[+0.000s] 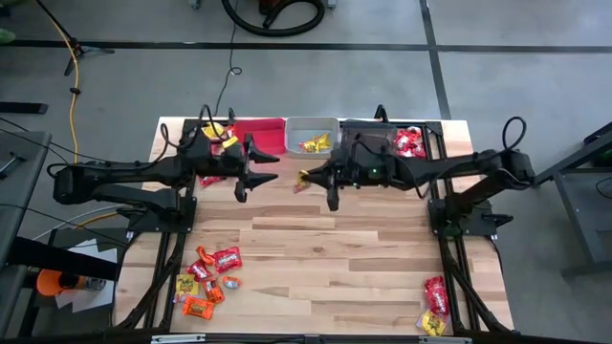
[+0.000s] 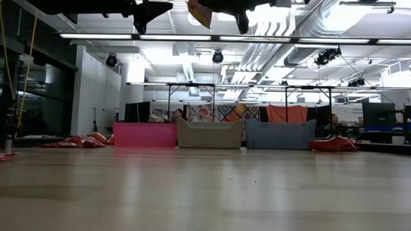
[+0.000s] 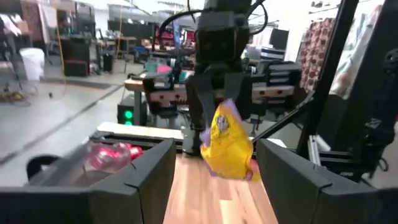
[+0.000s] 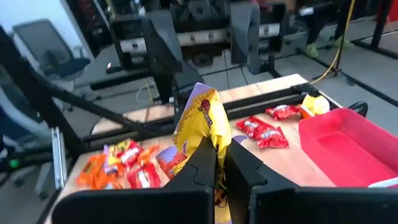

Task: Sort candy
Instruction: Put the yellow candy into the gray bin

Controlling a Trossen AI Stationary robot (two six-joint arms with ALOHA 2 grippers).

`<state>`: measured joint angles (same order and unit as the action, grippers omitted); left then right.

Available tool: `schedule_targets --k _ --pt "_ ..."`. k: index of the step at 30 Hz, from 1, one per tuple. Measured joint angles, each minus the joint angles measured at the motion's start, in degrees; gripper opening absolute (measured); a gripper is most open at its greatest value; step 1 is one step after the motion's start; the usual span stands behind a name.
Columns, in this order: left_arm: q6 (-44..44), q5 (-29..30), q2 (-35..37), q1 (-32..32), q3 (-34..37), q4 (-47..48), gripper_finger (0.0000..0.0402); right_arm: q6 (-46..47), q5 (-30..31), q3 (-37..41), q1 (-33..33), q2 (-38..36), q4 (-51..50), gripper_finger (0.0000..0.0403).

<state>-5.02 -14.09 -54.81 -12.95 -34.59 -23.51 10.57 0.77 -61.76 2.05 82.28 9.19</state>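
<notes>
My right gripper [image 1: 316, 178] hangs high over the table's far middle, pointing level toward the table's left, shut on a yellow candy packet [image 4: 202, 121]. My left gripper [image 1: 268, 168] faces it from the left, open, with nothing between its fingers [image 3: 149, 180]. A gap separates the two grippers. The red bin [image 1: 258, 134], the clear grey bin [image 1: 313, 134] and the dark bin [image 1: 368, 134] stand in a row on the table along its far edge. A yellow candy [image 1: 316, 144] lies in the clear bin. My right gripper pinches one end of the yellow packet [image 4: 214, 146] between its two shut fingers, coming level from the table's right. The rest of the packet [image 3: 229, 146] sticks out past the fingertips and droops, lifted well clear of the table.
Loose candy lies in a pile at the near left [image 1: 210, 277], a few pieces at the near right [image 1: 435, 301], red packets at the far right [image 1: 411, 143] and more at the far left [image 1: 215, 129]. Bare wood spans the table's middle [image 1: 316, 248].
</notes>
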Motion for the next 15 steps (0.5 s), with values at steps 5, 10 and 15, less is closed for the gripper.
schedule_targets --k 5,10,15 --pt "0.9 0.1 0.0 0.0 0.0 0.1 0.0213 -4.8 -4.8 0.0 2.0 -0.2 -0.3 0.0002" --pt "-2.0 2.7 0.0 0.0 0.0 0.2 0.0213 -9.5 -12.1 0.0 4.9 -0.2 -3.6 0.0002" --pt "-2.4 4.9 0.0 0.0 0.0 0.2 0.0213 -13.4 -14.3 0.0 10.9 -0.2 -4.8 0.0002"
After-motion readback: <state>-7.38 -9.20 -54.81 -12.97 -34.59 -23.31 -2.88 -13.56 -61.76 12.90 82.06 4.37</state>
